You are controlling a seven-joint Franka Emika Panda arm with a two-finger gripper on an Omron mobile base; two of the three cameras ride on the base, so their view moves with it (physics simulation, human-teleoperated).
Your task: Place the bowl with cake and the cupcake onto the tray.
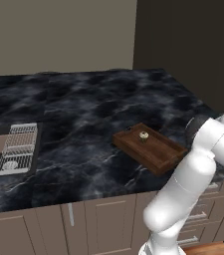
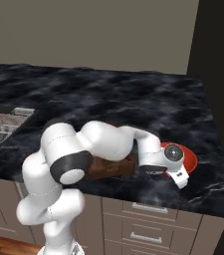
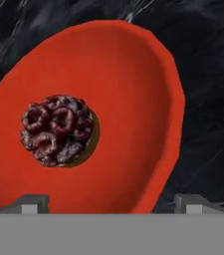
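Hovering spread-fingered gripper (image 3: pixel 111 204) over red bowl (image 3: pixel 128 99) with cake (image 3: pixel 57 130), grasping nothing, cupcake (image 1: pixel 144 135) on tray (image 1: pixel 156 154), wire rack (image 1: pixel 18 148) well apart on dark marble counter (image 1: pixel 83 109).

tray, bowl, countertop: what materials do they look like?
Tray: dark brown wood, matte, with faint streaks like grain. Bowl: red-orange, smooth and uniform, likely glazed ceramic or plastic; the look leaves it open. Countertop: black stone like marble, pale veining, slight sheen.

No writing, label, brand, number or sign can be read anywhere on the things in these views (all the surfaces are plain or patterned).
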